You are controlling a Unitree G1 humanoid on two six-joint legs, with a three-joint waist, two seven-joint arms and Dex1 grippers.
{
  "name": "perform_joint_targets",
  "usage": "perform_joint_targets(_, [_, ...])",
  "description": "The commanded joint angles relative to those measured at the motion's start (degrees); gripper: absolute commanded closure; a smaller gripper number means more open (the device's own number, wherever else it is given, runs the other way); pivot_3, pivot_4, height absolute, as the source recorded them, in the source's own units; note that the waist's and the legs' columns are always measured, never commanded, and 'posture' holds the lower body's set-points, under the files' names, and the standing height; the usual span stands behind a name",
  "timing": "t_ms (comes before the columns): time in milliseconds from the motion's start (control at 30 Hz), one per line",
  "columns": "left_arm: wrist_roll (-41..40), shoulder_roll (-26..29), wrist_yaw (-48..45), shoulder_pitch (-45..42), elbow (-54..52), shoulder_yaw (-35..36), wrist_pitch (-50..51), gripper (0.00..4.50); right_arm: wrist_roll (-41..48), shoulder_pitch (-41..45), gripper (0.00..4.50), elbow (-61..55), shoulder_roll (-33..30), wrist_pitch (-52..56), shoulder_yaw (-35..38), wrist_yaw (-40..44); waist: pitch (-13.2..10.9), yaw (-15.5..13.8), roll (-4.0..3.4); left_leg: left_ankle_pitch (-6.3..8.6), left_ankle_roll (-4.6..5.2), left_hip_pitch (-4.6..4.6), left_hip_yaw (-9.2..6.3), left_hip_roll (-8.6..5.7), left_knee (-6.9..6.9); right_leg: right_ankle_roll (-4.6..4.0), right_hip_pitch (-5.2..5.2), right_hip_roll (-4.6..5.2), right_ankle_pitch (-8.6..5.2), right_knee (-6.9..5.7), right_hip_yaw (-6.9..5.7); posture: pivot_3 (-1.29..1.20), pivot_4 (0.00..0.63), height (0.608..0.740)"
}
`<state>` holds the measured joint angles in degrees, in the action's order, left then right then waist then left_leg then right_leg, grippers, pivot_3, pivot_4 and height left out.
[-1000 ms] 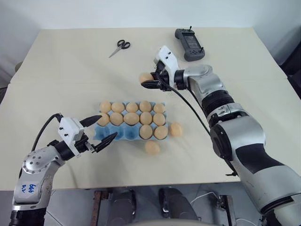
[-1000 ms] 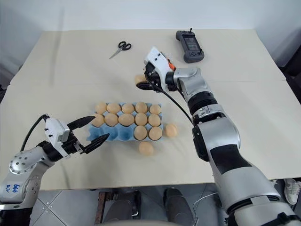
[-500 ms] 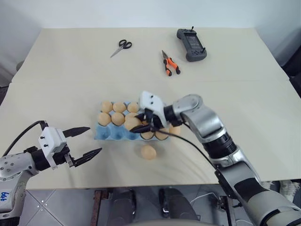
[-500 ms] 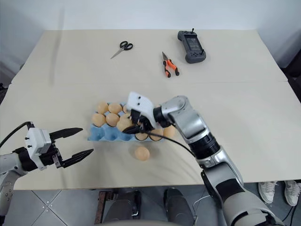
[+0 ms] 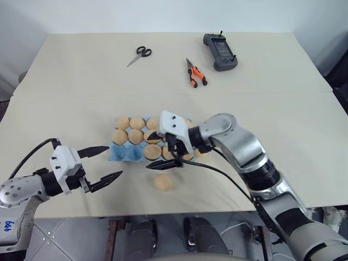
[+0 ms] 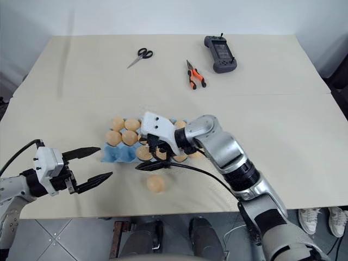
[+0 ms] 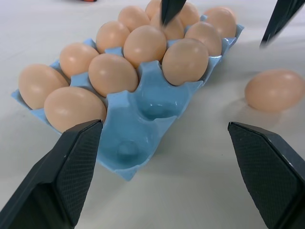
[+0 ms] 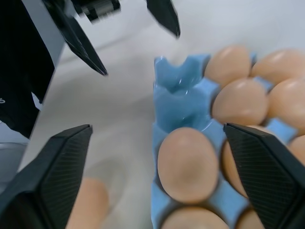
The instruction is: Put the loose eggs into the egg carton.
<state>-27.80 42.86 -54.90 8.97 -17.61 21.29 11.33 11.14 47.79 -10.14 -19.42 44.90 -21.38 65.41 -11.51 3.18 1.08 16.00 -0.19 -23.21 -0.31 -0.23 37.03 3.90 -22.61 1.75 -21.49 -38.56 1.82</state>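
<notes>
With its two black fingers spread wide and empty over the near row of the light blue moulded egg carton [image 5: 148,142], the right gripper [image 5: 165,157] should lift straight clear, then fetch the pale tan egg [image 5: 162,182] lying loose just in front.

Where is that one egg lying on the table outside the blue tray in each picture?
Left eye: loose egg on the table, nearer the robot than the egg carton.
Right eye: egg likewise before the carton.
Left wrist: egg beside the carton.
Right wrist: egg, blurred, beside the carton.
Shared landmark: the carton.
</notes>
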Motion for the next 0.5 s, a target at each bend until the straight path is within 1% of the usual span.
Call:
perform_joint_targets(33, [-1.54, 0.03, -0.14, -1.03, -2.01, -0.39, 0.52, 0.0, 4.61, -2.84, 0.01, -4.38, -4.09, -3.17, 6.93, 1.06, 0.01, -0.05, 0.01, 0.0, 0.0, 0.0, 0.0, 0.0, 0.0, 0.0, 0.01, 0.0, 0.0, 0.01, 0.0, 0.0, 0.15, 0.74])
perform_joint_targets(167, [-0.91, 0.35, -0.52, -3.11, -0.96, -1.89, 0.91, 0.0, 6.18, -11.63, 0.01, -4.74, -10.68, -14.55, 16.37, 1.52, 0.01, -0.87, 0.02, 0.02, 0.04, 0.0, -0.03, -0.01, 0.02, 0.0, 0.12, 0.02, 0.0, 0.17, -0.06, 0.0, 0.15, 0.74])
perform_joint_targets(267, [-0.44, 0.56, -1.2, -3.61, -0.2, -2.75, 0.7, 0.0, 8.2, -17.87, 0.01, -4.53, -13.05, -18.62, 22.11, 0.61, 0.01, -1.14, 0.02, 0.03, 0.06, -0.01, 0.0, -0.01, 0.01, 0.01, 0.15, 0.01, 0.0, 0.25, -0.03, 0.0, 0.15, 0.74])
perform_joint_targets(333, [-0.01, 0.72, -1.86, -3.72, 0.45, -3.3, 0.33, 0.0, 9.17, -23.93, 0.01, -4.38, -14.94, -22.64, 26.12, 1.35, 0.01, -1.14, 0.01, 0.02, 0.05, 0.01, 0.01, 0.01, 0.01, 0.01, 0.15, -0.03, 0.0, 0.2, -0.02, 0.0, 0.15, 0.74])
perform_joint_targets(433, [0.4, 0.99, -3.12, -4.29, 2.15, -4.0, -0.26, 0.0, 12.97, -33.46, 0.01, -3.26, -15.68, -26.3, 34.08, 1.41, 0.01, -1.53, 0.01, 0.02, 0.04, 0.03, -0.01, 0.01, -0.01, 0.01, 0.16, -0.05, 0.0, 0.16, -0.03, 0.0, 0.15, 0.74])
perform_joint_targets(500, [0.81, 1.09, -3.66, -4.95, 3.46, -4.3, -0.94, 0.0, 13.12, -36.97, 0.01, -3.18, -16.62, -28.21, 35.43, 1.57, 0.01, -1.43, 0.01, 0.01, 0.06, 0.03, 0.04, 0.01, 0.05, 0.01, 0.19, -0.04, 0.0, 0.15, 0.01, 0.0, 0.15, 0.74])
